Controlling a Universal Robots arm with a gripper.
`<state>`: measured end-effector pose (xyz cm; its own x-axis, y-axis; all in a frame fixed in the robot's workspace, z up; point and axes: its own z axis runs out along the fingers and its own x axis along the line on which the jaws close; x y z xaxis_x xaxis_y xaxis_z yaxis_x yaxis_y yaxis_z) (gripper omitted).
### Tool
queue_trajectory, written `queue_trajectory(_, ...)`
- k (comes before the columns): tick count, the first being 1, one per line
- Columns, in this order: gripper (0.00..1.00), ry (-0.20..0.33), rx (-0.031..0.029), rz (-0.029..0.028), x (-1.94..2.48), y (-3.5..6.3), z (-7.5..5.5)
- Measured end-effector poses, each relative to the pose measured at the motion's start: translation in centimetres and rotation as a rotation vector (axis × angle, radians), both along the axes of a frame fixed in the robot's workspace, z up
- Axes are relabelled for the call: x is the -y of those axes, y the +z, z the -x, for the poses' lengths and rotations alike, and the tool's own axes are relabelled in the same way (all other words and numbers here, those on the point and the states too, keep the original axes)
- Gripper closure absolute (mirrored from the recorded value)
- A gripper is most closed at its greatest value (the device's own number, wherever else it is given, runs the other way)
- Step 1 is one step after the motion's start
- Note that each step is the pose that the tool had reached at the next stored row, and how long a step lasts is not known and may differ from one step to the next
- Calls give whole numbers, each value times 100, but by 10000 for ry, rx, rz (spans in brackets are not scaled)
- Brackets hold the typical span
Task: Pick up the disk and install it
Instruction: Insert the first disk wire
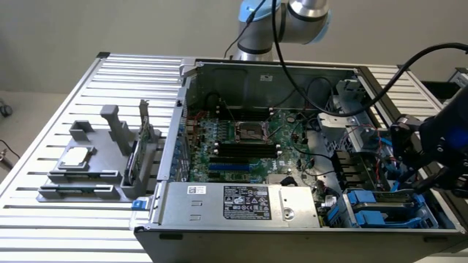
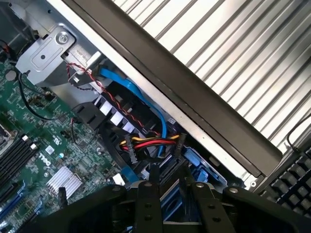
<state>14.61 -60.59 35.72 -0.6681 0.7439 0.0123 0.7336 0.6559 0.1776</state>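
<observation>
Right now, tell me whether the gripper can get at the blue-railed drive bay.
Probably yes: the gripper hangs right over the blue-railed drive bay, the computer case is open on top, and the red-yellow-black cable bundle lies just beyond it.

Stock on the bench, by kind:
- slatted metal table (image 1: 58, 98): one.
- robot arm (image 1: 281, 22): one.
- open computer case (image 1: 256, 68): one.
- green motherboard (image 1: 249, 129): one.
- power supply (image 1: 241, 203) with a printed label: one.
- disk (image 1: 369, 211) in blue carrier rails: one.
- grey holder (image 1: 87, 176) beside the case: one.
- square processor chip (image 1: 75, 157): one.
- thin green circuit cards (image 1: 144, 131): three.
- blue flat cable (image 2: 146, 104): one.
- bundle of red, yellow and black wires (image 2: 150, 141): one.
- finned heatsink (image 2: 63, 179): one.
- black keyboard (image 2: 294, 189): one.
</observation>
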Motion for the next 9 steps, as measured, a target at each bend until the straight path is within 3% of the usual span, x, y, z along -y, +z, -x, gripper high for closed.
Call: queue_trajectory(9,69,-562,-3,-30,3,-93,-3)
